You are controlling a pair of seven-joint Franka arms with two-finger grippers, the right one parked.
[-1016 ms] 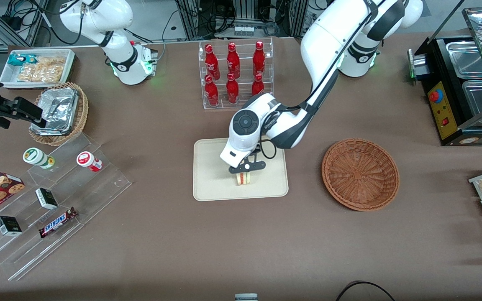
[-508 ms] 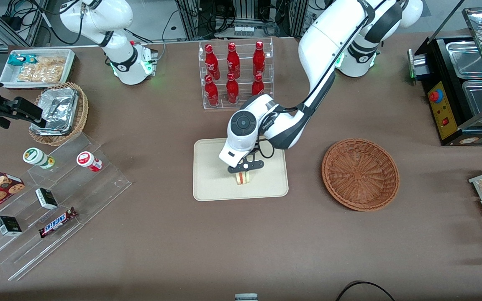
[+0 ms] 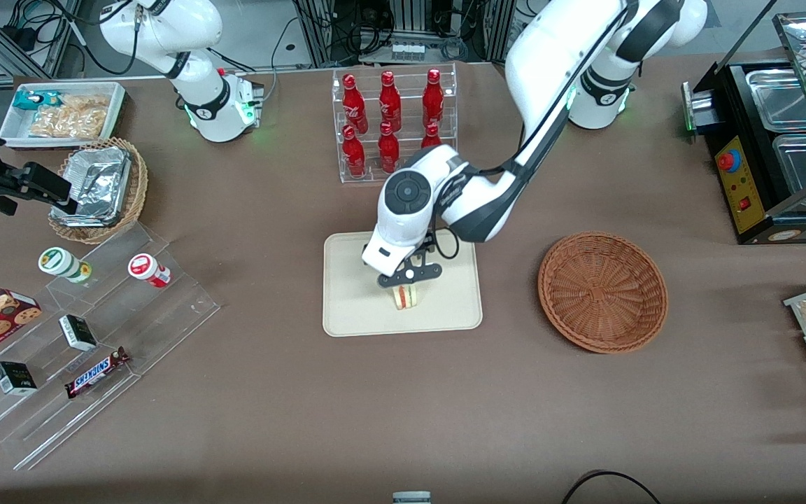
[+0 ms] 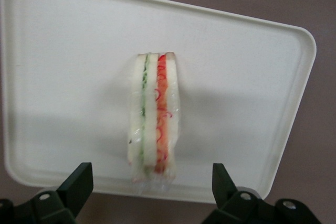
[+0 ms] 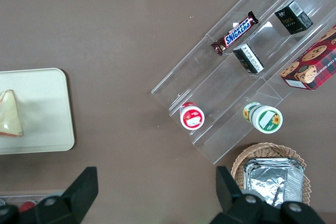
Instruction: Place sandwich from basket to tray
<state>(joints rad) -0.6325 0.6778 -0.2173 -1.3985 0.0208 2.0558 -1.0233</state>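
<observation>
The sandwich [image 3: 406, 297] is a pale wedge with red and green filling. It stands on its edge on the cream tray [image 3: 354, 308], around the middle. My left gripper [image 3: 408, 278] hangs just above it, open, and grips nothing. In the left wrist view the black fingers [image 4: 79, 182] stand wide apart on either side of the sandwich [image 4: 155, 119] without touching it, and the tray [image 4: 63, 77] lies beneath. The reddish-brown basket [image 3: 602, 290] sits empty beside the tray, toward the working arm's end. The right wrist view catches the sandwich [image 5: 10, 114] on the tray [image 5: 42, 108].
An acrylic rack of red bottles [image 3: 392, 122] stands just past the tray, farther from the front camera. Clear stepped shelves [image 3: 95, 329] with snacks and a lighter wicker basket of foil containers [image 3: 99, 189] lie toward the parked arm's end. A black appliance [image 3: 767, 154] stands at the working arm's end.
My left gripper has risen a little above the sandwich. The sandwich stays in place on the tray.
</observation>
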